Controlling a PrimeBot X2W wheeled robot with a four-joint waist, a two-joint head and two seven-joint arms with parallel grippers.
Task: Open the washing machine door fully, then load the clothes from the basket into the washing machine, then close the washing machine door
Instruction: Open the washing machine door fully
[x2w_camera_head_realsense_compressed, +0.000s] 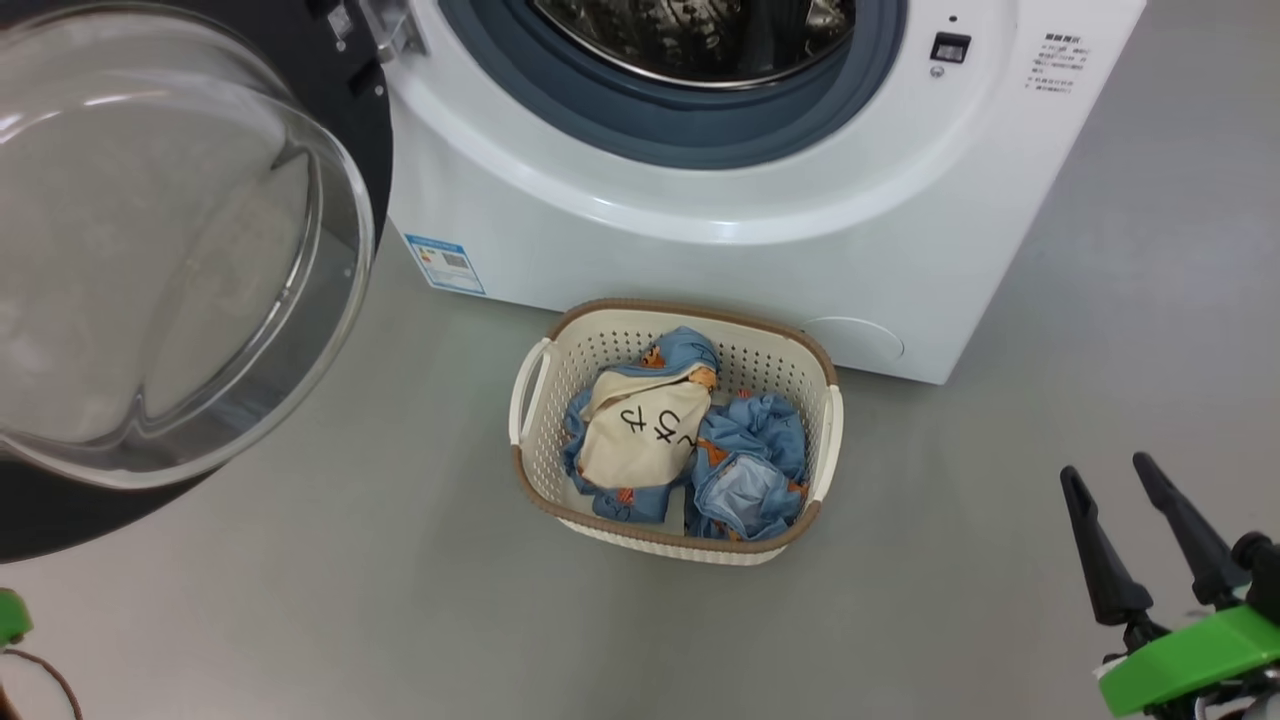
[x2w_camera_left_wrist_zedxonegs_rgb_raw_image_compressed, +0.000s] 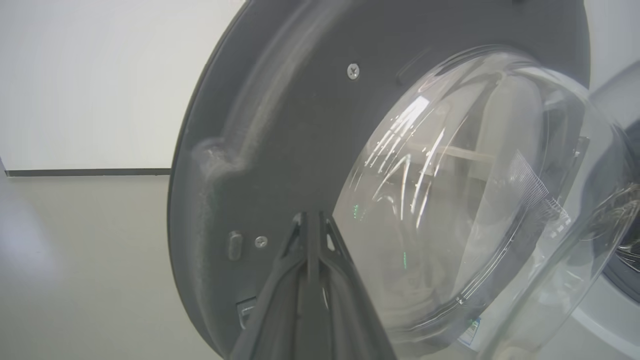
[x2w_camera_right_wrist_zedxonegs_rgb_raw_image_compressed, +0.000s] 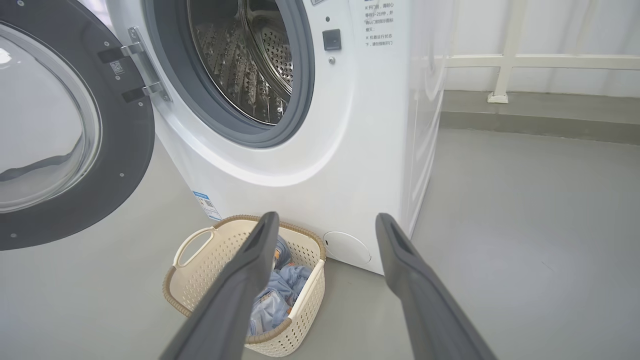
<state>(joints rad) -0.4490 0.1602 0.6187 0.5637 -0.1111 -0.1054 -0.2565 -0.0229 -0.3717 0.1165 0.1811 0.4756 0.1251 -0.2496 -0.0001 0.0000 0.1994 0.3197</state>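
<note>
Washing machine door (x2w_camera_head_realsense_compressed: 170, 250) stands swung open, left of the washing machine (x2w_camera_head_realsense_compressed: 700, 230). The basket (x2w_camera_head_realsense_compressed: 690, 312) sits on the floor (x2w_camera_head_realsense_compressed: 400, 600) just before the machine, with the clothes (x2w_camera_head_realsense_compressed: 650, 430) inside. Right wrist view gives the door hinges (x2w_camera_right_wrist_zedxonegs_rgb_raw_image_compressed: 142, 65) and perforated drum (x2w_camera_right_wrist_zedxonegs_rgb_raw_image_compressed: 240, 60). Left jaws: together, tips close to the door's inner face, contact unclear. Right jaws: wide apart, holding nothing.

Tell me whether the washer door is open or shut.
Open. The door is swung aside on its hinges, leaving the steel drum exposed.
</note>
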